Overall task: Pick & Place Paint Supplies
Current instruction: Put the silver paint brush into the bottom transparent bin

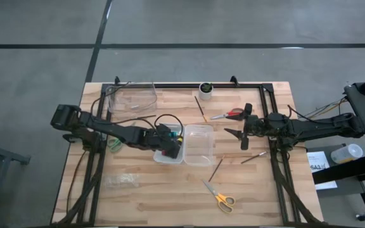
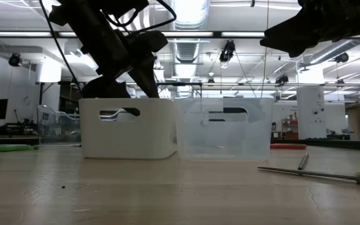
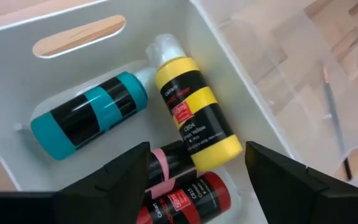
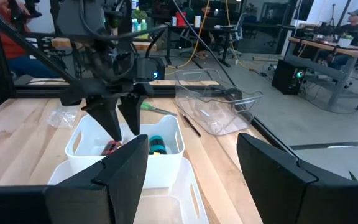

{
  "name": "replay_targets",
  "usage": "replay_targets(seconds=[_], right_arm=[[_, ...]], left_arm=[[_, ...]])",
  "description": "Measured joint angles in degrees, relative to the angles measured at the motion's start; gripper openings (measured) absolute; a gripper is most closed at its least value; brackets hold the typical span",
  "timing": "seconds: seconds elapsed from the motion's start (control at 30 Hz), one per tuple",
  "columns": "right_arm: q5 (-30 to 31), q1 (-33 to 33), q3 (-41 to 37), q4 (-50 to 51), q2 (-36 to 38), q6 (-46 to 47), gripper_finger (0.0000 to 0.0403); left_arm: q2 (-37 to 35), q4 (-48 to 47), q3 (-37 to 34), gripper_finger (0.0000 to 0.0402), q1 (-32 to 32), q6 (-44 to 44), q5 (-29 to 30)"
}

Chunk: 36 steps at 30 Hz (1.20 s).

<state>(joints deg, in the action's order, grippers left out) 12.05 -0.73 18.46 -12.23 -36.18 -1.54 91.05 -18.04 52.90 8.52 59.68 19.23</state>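
Note:
My left gripper [image 3: 197, 149] stands open over the white bin [image 1: 168, 156], fingers slanting down into it. In the bin lie a teal bottle [image 3: 89, 115], a yellow-and-black bottle [image 3: 194, 112], a red bottle [image 3: 191, 199] and a pink-banded bottle [image 3: 166, 160]. The yellow bottle's base end lies between the fingers, apart from them. My right gripper [image 1: 238, 134] hangs open and level above the table, right of the clear bin [image 1: 198, 144]. Red-handled scissors [image 1: 228, 114], yellow-handled scissors [image 1: 219, 197] and thin brushes [image 1: 215, 170] [image 1: 253, 156] lie flat on the table.
A third brush [image 1: 201, 109] and a small white cup [image 1: 205, 88] are near the far edge. A clear open container [image 1: 132, 98] stands at the far left. A crumpled clear bag [image 1: 120, 182] lies near left, and a green thing [image 1: 114, 143] beside the left arm.

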Motion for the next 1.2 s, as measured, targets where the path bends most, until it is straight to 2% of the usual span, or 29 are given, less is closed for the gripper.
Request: replay_targets(seconds=[0.3, 0.5, 0.63, 1.2], right_arm=[[0.02, 0.02, 0.00, 0.00, 0.00, 0.00, 0.0244], [0.02, 0.01, 0.00, 0.00, 0.00, 0.00, 0.0244], [0.02, 0.02, 0.00, 0.00, -0.01, 0.00, 0.0244], [0.01, 0.01, 0.00, 0.00, -0.01, 0.00, 0.0244]], left_arm=[[-2.28, -0.17, 0.00, 0.0267, 4.14, -2.92, 1.11], [-4.25, -0.22, 0.00, 0.0267, 8.06, -3.44, 6.51], [-4.77, -0.20, 0.00, 0.0267, 9.78, -6.19, 7.81], [-7.00, -0.24, 0.00, 0.0267, 11.28, -19.01, 12.14]])
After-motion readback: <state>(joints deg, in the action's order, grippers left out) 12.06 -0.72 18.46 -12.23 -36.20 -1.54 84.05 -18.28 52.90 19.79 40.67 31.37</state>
